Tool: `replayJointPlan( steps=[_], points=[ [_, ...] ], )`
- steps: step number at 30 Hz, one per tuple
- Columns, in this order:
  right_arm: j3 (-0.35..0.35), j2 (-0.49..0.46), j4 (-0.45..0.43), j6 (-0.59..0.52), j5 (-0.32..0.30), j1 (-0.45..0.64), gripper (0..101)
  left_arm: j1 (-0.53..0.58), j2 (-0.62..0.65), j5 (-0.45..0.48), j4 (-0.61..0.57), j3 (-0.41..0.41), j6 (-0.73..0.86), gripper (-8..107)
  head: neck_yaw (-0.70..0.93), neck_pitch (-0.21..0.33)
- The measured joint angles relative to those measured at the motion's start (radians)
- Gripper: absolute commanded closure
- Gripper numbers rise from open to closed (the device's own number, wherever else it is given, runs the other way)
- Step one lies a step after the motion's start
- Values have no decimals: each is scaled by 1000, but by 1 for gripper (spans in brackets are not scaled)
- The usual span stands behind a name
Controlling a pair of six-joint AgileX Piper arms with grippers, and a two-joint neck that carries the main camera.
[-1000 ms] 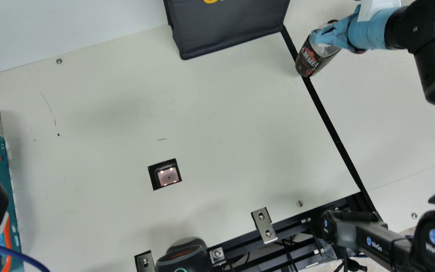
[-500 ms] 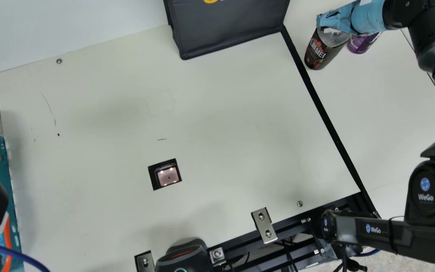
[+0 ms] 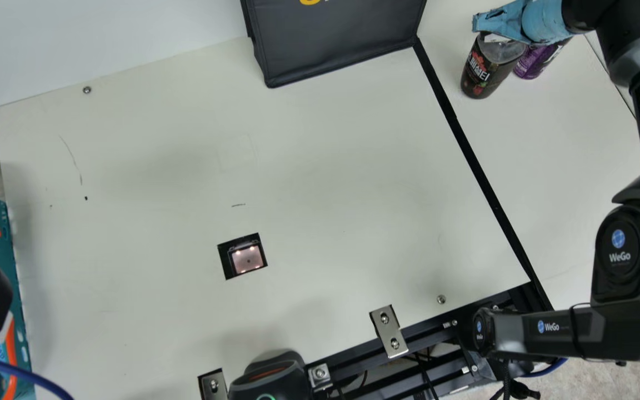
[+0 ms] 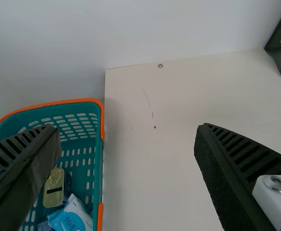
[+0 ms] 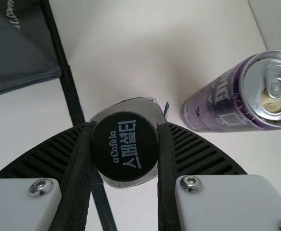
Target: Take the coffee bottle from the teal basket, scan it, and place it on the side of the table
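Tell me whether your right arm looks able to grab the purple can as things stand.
Probably not: the right hand is shut on the bottle and would likely have to release it first. Otherwise the purple can stands close by, with its top free.

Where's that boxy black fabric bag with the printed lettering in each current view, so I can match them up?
Main view: the boxy black fabric bag is at the top edge, near the middle, partly cut off.
Left wrist view: top right corner.
Right wrist view: top left corner.
Shared landmark: the cream table beside it.
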State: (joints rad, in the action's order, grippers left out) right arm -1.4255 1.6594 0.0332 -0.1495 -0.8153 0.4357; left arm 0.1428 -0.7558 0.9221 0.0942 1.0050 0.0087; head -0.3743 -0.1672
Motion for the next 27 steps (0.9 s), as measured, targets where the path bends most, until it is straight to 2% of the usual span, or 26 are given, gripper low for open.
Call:
replayJointPlan(
  steps=[9, 20, 27],
  points=[
    [10, 8, -17, 13, 22, 0, 68, 0, 0, 0, 0, 0, 0, 9, 0, 0],
    [26, 5, -21, 27, 8, 1, 31, 0, 0, 0, 0, 0, 0, 9, 0, 0],
    [40, -11, -39, 35, 24, -4, 8, 0, 0, 0, 0, 0, 0, 9, 0, 0]
  ],
)
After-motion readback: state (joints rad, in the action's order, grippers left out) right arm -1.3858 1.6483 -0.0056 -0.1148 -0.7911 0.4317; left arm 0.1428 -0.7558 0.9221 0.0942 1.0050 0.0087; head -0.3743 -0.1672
